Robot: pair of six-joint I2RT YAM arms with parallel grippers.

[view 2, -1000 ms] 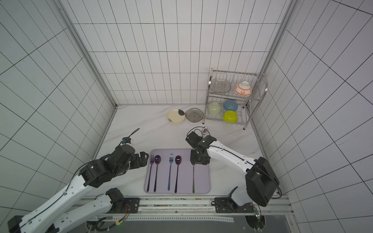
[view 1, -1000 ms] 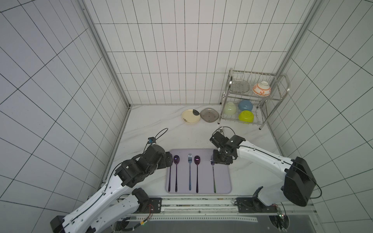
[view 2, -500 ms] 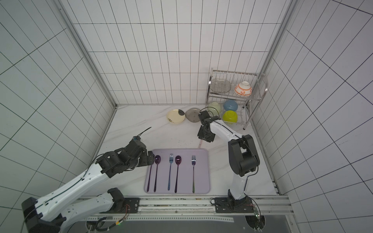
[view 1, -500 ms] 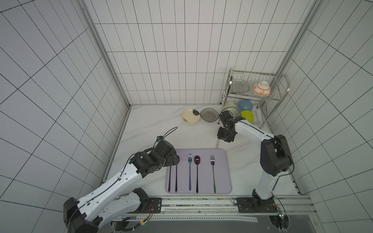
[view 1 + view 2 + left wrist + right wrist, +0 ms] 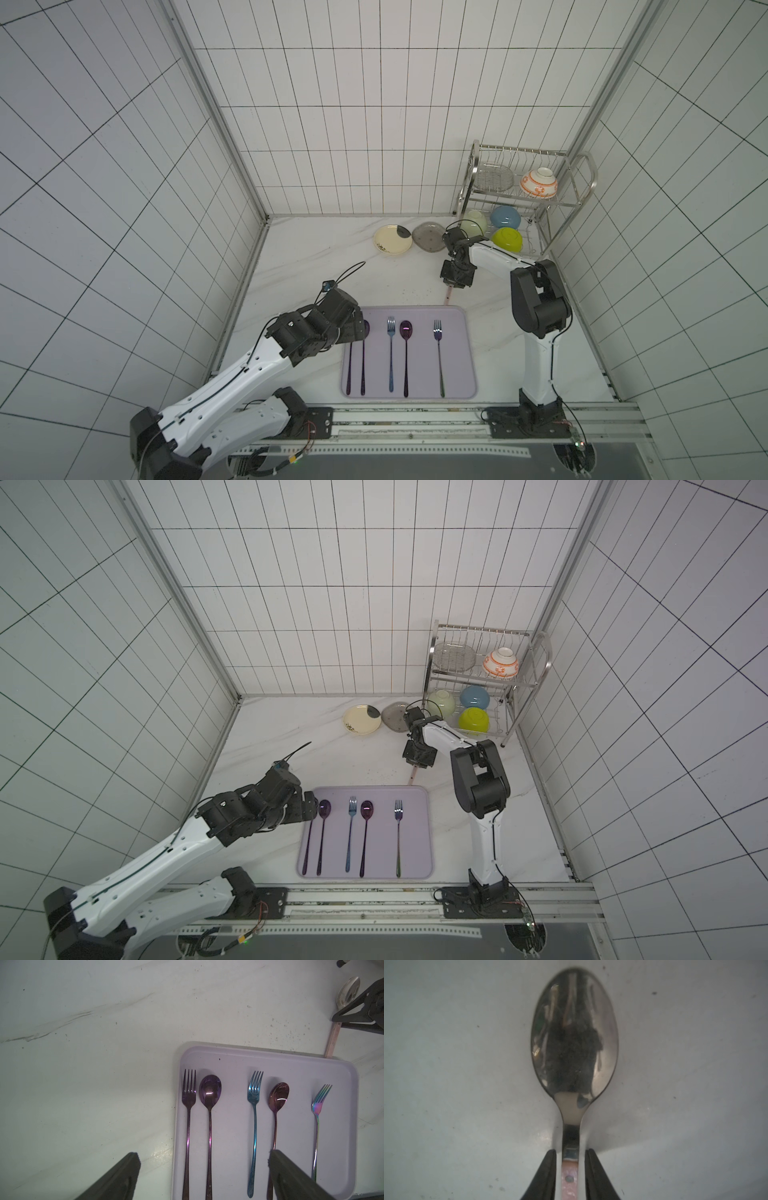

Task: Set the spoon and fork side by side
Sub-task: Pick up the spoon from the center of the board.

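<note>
A steel spoon (image 5: 575,1039) with a pink handle (image 5: 448,296) lies on the marble just beyond the tray's far edge. My right gripper (image 5: 570,1152) straddles the top of its handle; the fingers stand close on either side with a thin gap each. On the lilac tray (image 5: 457,374) a rainbow fork (image 5: 437,332) lies alone at the right. To its left lie a blue fork (image 5: 254,1093) beside a rose spoon (image 5: 278,1094), and a purple fork (image 5: 189,1093) beside a purple spoon (image 5: 209,1089). My left gripper (image 5: 204,1157) hangs wide open and empty over the tray's left side.
A steel dish rack (image 5: 528,195) with several bowls stands at the back right, close behind the right arm. A cream plate (image 5: 392,239) and a grey plate (image 5: 430,237) lie at the back wall. Tiled walls close in both sides.
The right arm swung from the tray back to the pink-handled spoon, its jaws narrowing round the handle. The left gripper edged over the tray's left side, still wide open.
</note>
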